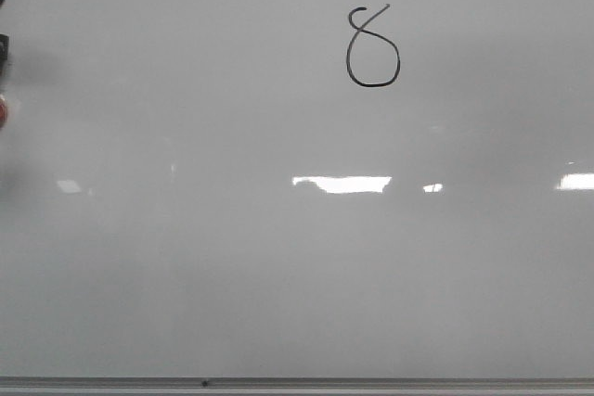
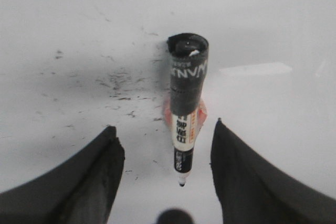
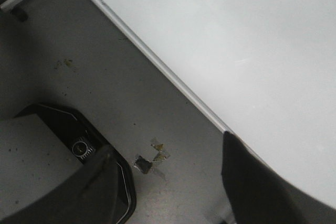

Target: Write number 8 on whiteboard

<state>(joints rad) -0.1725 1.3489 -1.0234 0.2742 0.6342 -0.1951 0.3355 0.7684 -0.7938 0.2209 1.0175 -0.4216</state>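
The number 8 is a thin black figure on the upper middle of the whiteboard. In the left wrist view a marker with a black cap end and a white label rests on the whiteboard, its bare tip pointing toward my left gripper. That gripper is open, its fingers on either side of the marker's tip end and not touching it. My right gripper is open and empty, over the floor beside the whiteboard's edge. Neither gripper shows clearly in the front view.
Dark smudges mark the board near the marker. Bright light reflections lie across the board's middle. The grey metal edge runs along the bottom. On the floor are a black device and tape scraps.
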